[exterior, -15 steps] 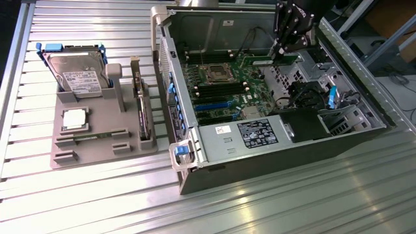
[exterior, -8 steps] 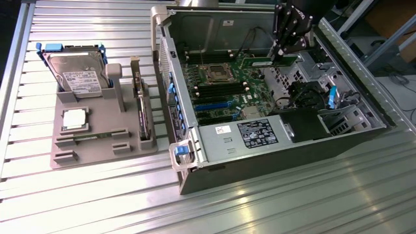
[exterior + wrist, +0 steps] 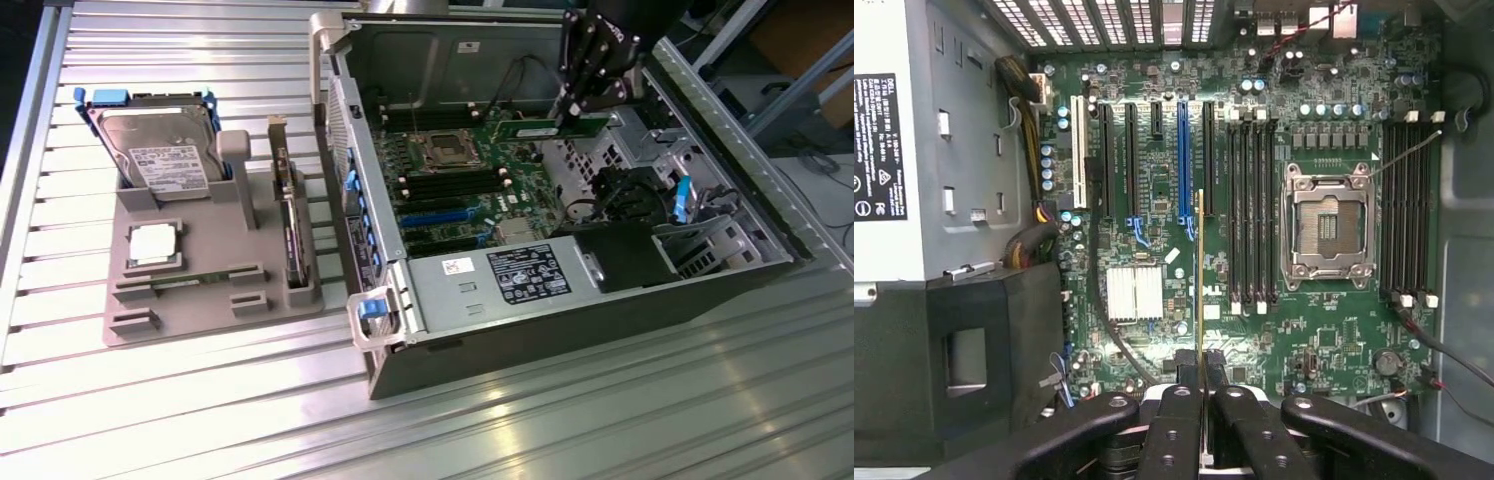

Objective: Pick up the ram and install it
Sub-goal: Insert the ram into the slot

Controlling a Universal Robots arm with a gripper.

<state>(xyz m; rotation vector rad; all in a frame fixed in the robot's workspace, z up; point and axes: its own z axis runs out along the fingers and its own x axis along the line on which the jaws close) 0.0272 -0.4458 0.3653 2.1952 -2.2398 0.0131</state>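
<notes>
Pinching the ram point(image 3: 1200, 280) a little off its middle, gripper point(image 3: 1201, 368) pressed together on its two faces. Seen edge-on from the wrist as a thin line reaching straight out from the fingertips. Runs parallel to the memory slots point(image 3: 1250, 210) but sits to one side of them, between that bank and the blue card slot point(image 3: 1181, 160); beside the nearest slot, not over it. In the exterior view, held level above the board point(image 3: 467, 185) inside the open case point(image 3: 747, 270), and by the look of it not seated.

Beyond the first bank, the socket point(image 3: 1328, 225); beyond that, a second bank point(image 3: 1409, 215) with a thin wire point(image 3: 1404, 152) across one corner. On the card-slot side, a low heatsink point(image 3: 1134, 292). Open overhead, with the power supply point(image 3: 889, 150) and case walls well apart from the stick.
</notes>
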